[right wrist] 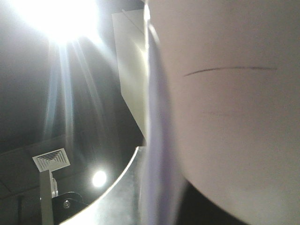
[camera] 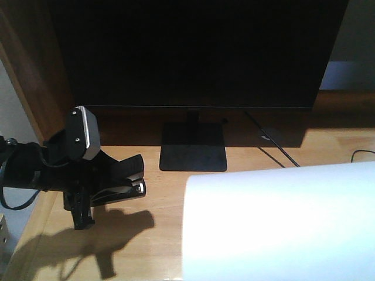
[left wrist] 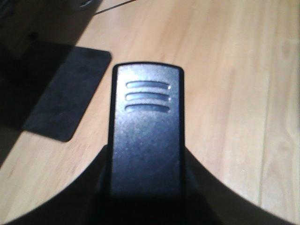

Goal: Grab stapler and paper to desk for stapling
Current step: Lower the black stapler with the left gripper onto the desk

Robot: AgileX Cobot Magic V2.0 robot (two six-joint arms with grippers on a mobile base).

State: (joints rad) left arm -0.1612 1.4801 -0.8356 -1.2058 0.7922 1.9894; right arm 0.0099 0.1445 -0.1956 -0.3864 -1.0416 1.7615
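We are in the carrying step: both things are over the counter [camera: 152, 199] and neither is set down yet.

The left fingers [left wrist: 93, 187] are closed on the stapler [left wrist: 146, 136], gripping its rear on both sides so that its ribbed nose points out ahead. In the front view the stapler [camera: 122, 178] hangs at the left of the counter, near the foot of the monitor stand [camera: 193, 149]. Its shadow falls well apart from it on the wood, so we judge it to be held clear of the surface rather than resting on it.

The paper [camera: 275, 225] fills the lower right of the front view, with its left edge curling. In the right wrist view the paper [right wrist: 225, 93] stands close before the lens, with ceiling lights beyond it, so we take it to be lifted on that side. It hides the right fingers, so we cannot tell how they stand.

Next, we think, the paper should be laid flat on the bare wood in front of the stand. The stapler should then come down beside it, or at a corner of the sheet. The lowering needs to be gentle, because a loose sheet slides and buckles easily. The left arm [camera: 35, 161] should keep clear of the monitor [camera: 193, 52].
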